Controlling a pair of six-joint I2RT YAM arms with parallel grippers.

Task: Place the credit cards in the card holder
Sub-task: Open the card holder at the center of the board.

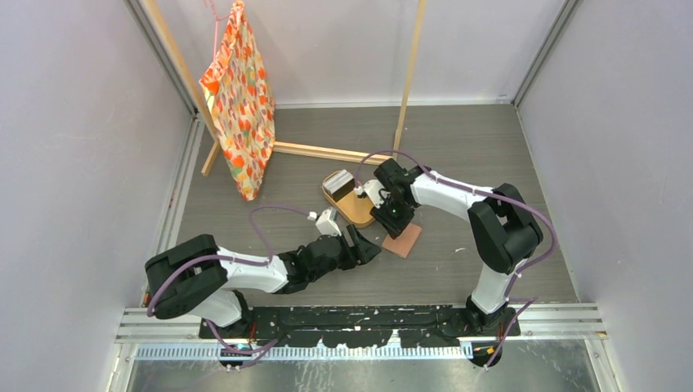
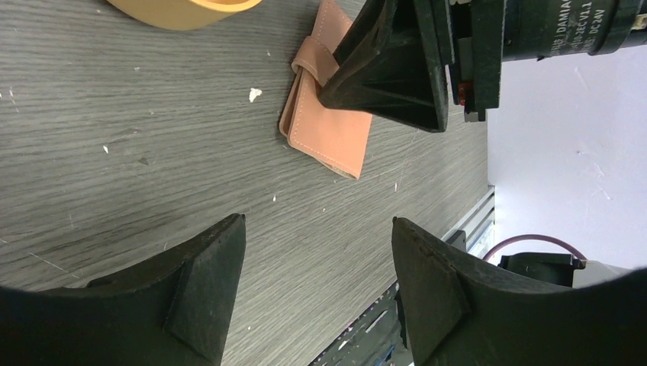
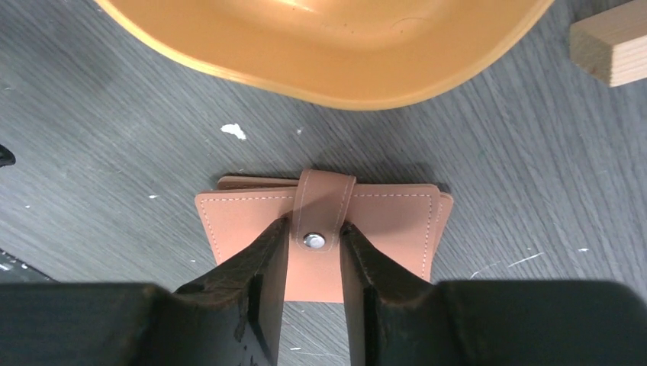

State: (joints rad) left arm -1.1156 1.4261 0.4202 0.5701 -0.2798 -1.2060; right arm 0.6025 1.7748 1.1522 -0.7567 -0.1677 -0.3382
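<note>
The card holder [image 1: 406, 242] is a salmon-brown leather wallet lying closed and flat on the grey table, its snap tab [image 3: 324, 210] fastened. My right gripper [image 3: 315, 223] hangs right over it, jaws a narrow gap apart, one fingertip [image 3: 268, 242] at each side of the tab. The left wrist view shows the card holder [image 2: 328, 130] under the right fingers [image 2: 389, 69]. My left gripper [image 2: 319, 219] stands wide open just left of the wallet, above bare table, holding nothing. The credit cards [image 1: 340, 180] sit as a pale stack in the far end of the tan tray [image 1: 350, 211].
The oval tan tray [image 3: 320, 69] lies just beyond the wallet. A wooden frame [image 1: 319, 152] stands at the back, with an orange patterned bag [image 1: 241, 106] hanging from it and one wooden foot [image 3: 610, 46] near the tray. Walls close in left and right.
</note>
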